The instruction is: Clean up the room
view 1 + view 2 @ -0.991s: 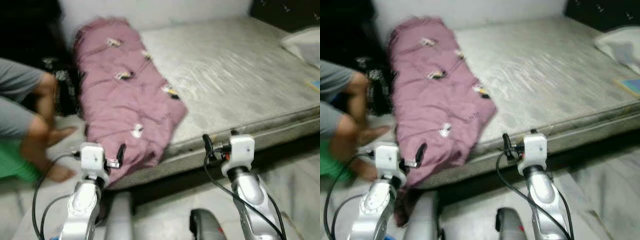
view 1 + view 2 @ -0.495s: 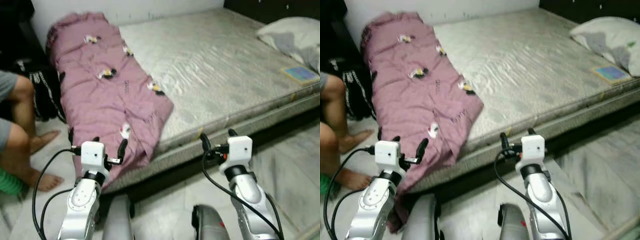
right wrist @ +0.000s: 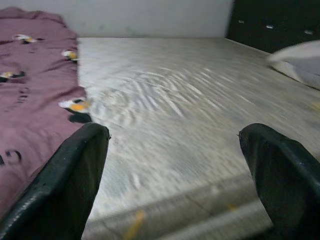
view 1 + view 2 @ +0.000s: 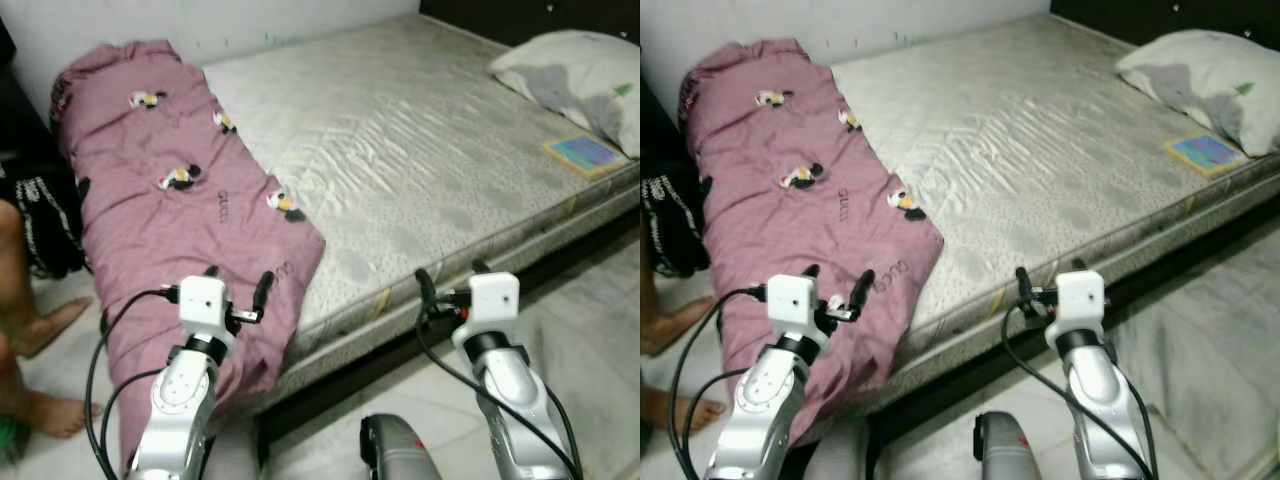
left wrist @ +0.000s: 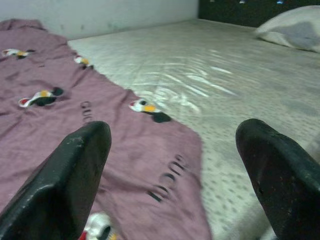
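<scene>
Two silver robot arms reach forward toward a low bed with a bare grey mattress (image 4: 420,150). Both pincers hold nothing, and each has its two black fingers spread wide apart. The left gripper (image 4: 238,285) hovers just above the near hanging end of a mauve blanket (image 4: 170,210). The right gripper (image 4: 450,278) hovers at the near edge of the mattress, well apart from the blanket.

Using the mattress as the landmark: the blanket lies in a long, rumpled strip along its left side, running from the far wall to the near edge, where its end spills over the edge toward the floor. It is printed with small cartoon figures and some lettering. At the far right corner of the mattress rests a pale pillow (image 4: 575,75), and just in front of that, near the right edge, lies a thin, colourful book (image 4: 585,155). To the left of the mattress, on the pale floor, a person's bare feet (image 4: 45,370) show beside a dark bag (image 4: 45,225).

The blanket looks soft, thick and floppy, fairly light but bulky, so it would likely sag and drag when lifted. A sensible grip would be the near corner or a bunched fold at the hanging edge, closest to the left gripper.
</scene>
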`<state>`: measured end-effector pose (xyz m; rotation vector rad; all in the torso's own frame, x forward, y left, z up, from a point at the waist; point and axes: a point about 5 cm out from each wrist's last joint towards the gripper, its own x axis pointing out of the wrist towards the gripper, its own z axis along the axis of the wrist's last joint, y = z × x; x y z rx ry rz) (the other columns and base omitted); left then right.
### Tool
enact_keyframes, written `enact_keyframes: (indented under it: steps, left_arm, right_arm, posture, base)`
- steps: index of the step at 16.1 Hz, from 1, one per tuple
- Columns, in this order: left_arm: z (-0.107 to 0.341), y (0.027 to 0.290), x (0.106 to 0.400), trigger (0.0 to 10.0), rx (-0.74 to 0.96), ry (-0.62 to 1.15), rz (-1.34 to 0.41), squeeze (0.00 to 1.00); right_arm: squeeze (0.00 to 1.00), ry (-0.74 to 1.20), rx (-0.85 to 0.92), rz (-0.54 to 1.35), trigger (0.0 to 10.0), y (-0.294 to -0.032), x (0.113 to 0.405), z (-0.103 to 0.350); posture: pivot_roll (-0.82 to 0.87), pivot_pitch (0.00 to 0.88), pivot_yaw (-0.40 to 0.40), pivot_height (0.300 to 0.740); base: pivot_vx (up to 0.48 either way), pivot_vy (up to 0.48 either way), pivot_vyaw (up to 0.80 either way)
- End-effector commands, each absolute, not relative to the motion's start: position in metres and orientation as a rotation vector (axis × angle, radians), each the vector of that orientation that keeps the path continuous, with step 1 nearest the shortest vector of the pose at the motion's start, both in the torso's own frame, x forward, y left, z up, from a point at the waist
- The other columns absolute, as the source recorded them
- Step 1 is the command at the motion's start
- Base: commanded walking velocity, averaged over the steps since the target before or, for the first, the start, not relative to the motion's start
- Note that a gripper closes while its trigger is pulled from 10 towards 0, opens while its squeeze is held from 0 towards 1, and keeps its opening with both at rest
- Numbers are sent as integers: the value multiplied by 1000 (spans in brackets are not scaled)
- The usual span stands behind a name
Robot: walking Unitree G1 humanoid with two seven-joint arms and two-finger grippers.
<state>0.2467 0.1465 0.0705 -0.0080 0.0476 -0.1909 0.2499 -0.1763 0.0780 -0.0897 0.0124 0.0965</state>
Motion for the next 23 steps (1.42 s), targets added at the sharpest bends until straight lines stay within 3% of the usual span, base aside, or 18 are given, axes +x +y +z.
enact_keyframes:
  steps: [1, 4, 9, 14, 17, 21, 23]
  left_arm:
    - [67, 165, 244, 10000, 16, 66, -134, 0]
    - [66, 164, 246, 10000, 19, 75, -110, 0]
    - [46, 174, 249, 10000, -4, 237, -36, 0]
    - [41, 192, 282, 10000, -3, 348, 20, 0]
    - [41, 200, 299, 10000, 14, 370, 59, 0]
    - [44, 226, 312, 10000, 14, 401, 165, 0]
    - [40, 233, 318, 10000, 40, 500, 173, 0]
  right_arm:
    - [0, -20, -70, 151, 10000, -160, 255, 85]
    - [0, -11, -64, 144, 10000, -160, 254, 83]
    - [0, 6, -47, 162, 10000, -157, 252, 82]
    - [0, 37, -70, 156, 10000, -169, 230, 82]
    - [0, 79, -103, 102, 10000, -188, 210, 83]
    - [0, 124, -143, 35, 10000, -208, 187, 87]
    - [0, 154, -166, 11, 10000, -217, 171, 91]
  posture:
    - [-50, 0, 45, 617]
    - [-52, 0, 47, 617]
    - [-58, 0, 42, 613]
    - [-105, 0, 40, 558]
    - [-167, 5, 53, 558]
    - [-215, 96, 41, 558]
    - [-248, 145, 34, 558]
  base:
    - [386, 0, 800]
    - [95, 0, 379]
    - [0, 0, 0]
    - [0, 0, 0]
    - [0, 0, 0]
    - [0, 0, 0]
    - [0, 0, 0]
